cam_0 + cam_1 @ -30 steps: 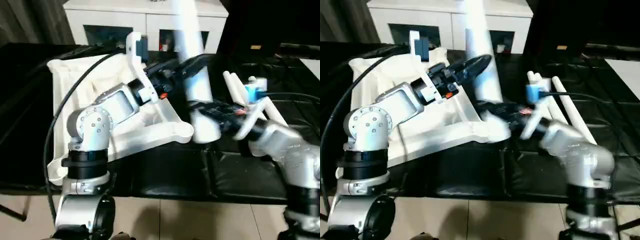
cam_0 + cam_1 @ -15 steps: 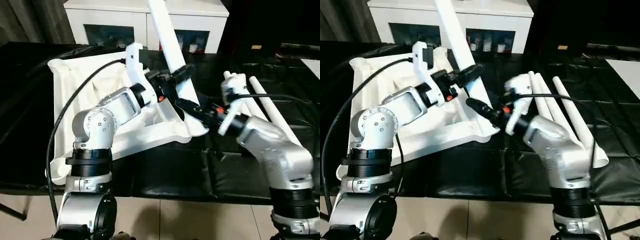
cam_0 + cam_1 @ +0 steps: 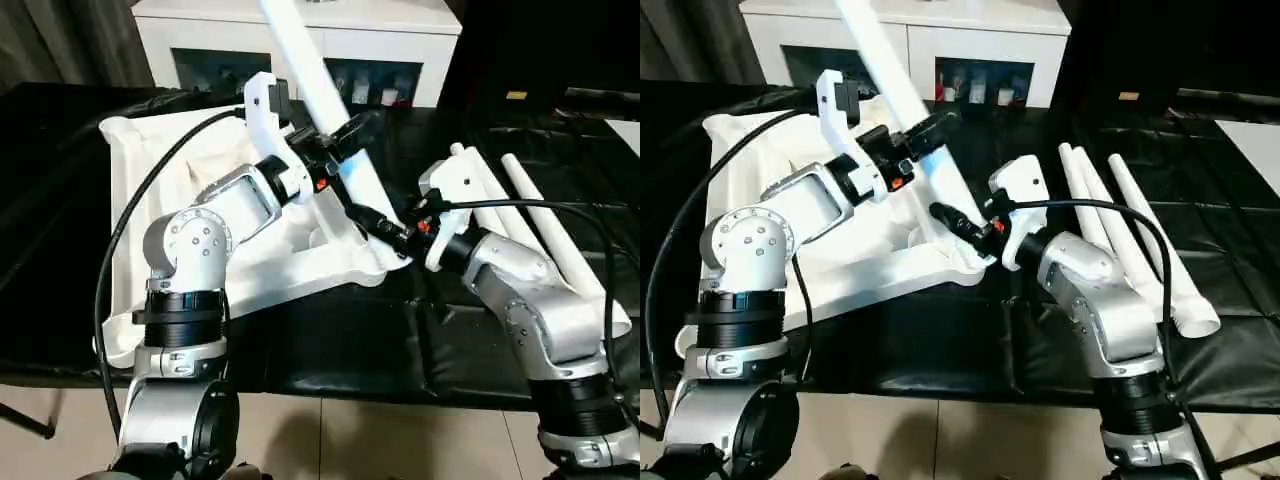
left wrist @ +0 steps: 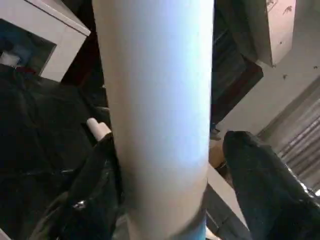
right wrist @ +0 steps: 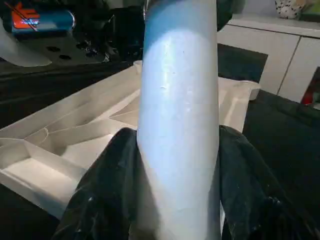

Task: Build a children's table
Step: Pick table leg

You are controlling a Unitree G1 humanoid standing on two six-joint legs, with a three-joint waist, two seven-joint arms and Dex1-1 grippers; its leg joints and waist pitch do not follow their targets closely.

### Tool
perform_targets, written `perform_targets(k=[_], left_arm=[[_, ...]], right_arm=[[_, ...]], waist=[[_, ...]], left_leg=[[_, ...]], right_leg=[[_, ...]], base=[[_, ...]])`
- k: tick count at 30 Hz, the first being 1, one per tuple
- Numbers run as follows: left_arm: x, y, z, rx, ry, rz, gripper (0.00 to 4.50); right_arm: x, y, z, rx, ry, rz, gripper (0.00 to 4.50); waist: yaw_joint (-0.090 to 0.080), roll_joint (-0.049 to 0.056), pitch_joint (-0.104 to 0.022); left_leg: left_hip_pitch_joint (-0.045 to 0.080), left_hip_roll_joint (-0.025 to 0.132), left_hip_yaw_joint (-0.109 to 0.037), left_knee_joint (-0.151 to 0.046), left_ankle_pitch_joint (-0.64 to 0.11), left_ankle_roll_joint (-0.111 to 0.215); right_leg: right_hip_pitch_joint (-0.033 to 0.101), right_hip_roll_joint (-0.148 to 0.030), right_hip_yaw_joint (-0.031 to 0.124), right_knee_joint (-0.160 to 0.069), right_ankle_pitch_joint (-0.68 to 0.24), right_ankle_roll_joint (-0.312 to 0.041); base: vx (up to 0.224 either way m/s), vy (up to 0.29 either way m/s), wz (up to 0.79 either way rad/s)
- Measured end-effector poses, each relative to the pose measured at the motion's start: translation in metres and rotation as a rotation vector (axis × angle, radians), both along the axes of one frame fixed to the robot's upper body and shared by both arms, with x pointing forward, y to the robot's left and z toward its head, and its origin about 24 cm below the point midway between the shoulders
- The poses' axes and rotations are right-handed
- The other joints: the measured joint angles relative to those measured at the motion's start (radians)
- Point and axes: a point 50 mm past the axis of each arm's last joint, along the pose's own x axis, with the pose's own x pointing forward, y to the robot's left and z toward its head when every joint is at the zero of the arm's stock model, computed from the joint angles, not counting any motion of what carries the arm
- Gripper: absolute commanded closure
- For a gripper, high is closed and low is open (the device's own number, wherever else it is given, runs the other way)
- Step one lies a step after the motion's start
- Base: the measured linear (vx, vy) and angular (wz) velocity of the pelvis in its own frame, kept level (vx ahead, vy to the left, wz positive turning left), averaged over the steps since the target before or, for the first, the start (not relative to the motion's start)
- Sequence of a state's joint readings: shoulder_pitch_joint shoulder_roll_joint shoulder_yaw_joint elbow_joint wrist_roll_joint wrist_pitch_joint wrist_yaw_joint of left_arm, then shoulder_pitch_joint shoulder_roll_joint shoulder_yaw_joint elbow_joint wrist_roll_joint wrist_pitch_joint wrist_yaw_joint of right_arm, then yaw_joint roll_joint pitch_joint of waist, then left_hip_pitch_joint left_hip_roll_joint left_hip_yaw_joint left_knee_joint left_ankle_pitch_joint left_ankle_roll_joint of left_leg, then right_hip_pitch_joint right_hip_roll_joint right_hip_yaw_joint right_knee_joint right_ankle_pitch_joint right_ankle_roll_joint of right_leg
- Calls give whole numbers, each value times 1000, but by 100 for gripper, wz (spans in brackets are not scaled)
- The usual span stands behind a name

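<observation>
While no readable writing is showing, the scene is reading thus:
Tabletop: white plastic rectangular tabletop point(image 3: 200, 160) is lying ribbed underside up.
Leg: long tapered white tube leg point(image 3: 318, 95) is leaning over the tabletop's near corner.
Left gripper point(image 3: 352, 135): fingers are flanking the leg, one apart.
Right gripper point(image 5: 175, 165): both black fingers are pressing the leg's lower end.
Spare legs point(image 3: 1120, 215): three are lying right of the tabletop.
</observation>
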State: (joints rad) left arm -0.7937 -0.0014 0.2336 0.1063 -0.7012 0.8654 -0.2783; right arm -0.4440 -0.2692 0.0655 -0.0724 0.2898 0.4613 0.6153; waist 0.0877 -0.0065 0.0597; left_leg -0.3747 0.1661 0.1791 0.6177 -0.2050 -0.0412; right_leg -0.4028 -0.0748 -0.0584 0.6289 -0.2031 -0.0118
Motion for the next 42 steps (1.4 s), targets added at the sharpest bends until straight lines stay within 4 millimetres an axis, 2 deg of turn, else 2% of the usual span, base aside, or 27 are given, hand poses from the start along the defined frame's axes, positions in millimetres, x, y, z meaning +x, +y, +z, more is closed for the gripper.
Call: perform_targets(k=[15,23,24,26,29,32,37,41,42], left_arm=[[0,2,0,-8,1,4,258],[0,2,1,-14,-15,-9,265],[0,2,1,-12,-17,-8,265],[0,3,1,3,-27,-10,265],[-1,1,1,27,-50,-41,265],[-3,0,0,79,-77,-73,265],[-4,3,0,99,-106,-120,265],[-6,5,1,111,-134,-167,265],[-7,5,1,113,-140,-179,265]], right_arm=[[1,1,0,7,-24,-11,264],[1,1,2,6,-40,-8,264],[1,1,2,7,-42,-7,229],[1,2,1,11,-34,-1,192],[0,3,1,42,-14,23,185],[-1,0,1,100,32,60,148],[-2,-18,19,182,61,134,104],[-5,-33,21,162,118,189,86],[-6,-36,21,157,132,202,57]], waist=[[0,0,0],[0,0,0],[0,0,0],[0,0,0],[1,0,0],[1,0,0],[1,0,0],[2,0,0],[2,0,0]], left_leg=[[0,0,0,0,0,0],[0,0,0,0,0,0],[0,0,0,0,0,0],[0,0,0,0,0,0],[0,0,0,0,0,0],[0,0,0,0,0,0],[0,0,0,0,0,0],[1,1,0,1,0,0],[1,0,0,1,0,0]], right_leg=[[0,0,0,0,0,0],[0,0,0,0,0,0],[0,0,0,0,0,0],[0,0,0,0,0,0],[0,0,0,0,0,0],[0,0,0,0,0,0],[0,0,0,1,0,0],[0,0,-1,1,0,0],[0,0,-1,1,0,0]], base=[[0,0,0],[0,0,0],[0,0,0],[0,0,0],[0,0,0],[0,0,0],[0,0,0],[0,0,0],[0,0,0]])
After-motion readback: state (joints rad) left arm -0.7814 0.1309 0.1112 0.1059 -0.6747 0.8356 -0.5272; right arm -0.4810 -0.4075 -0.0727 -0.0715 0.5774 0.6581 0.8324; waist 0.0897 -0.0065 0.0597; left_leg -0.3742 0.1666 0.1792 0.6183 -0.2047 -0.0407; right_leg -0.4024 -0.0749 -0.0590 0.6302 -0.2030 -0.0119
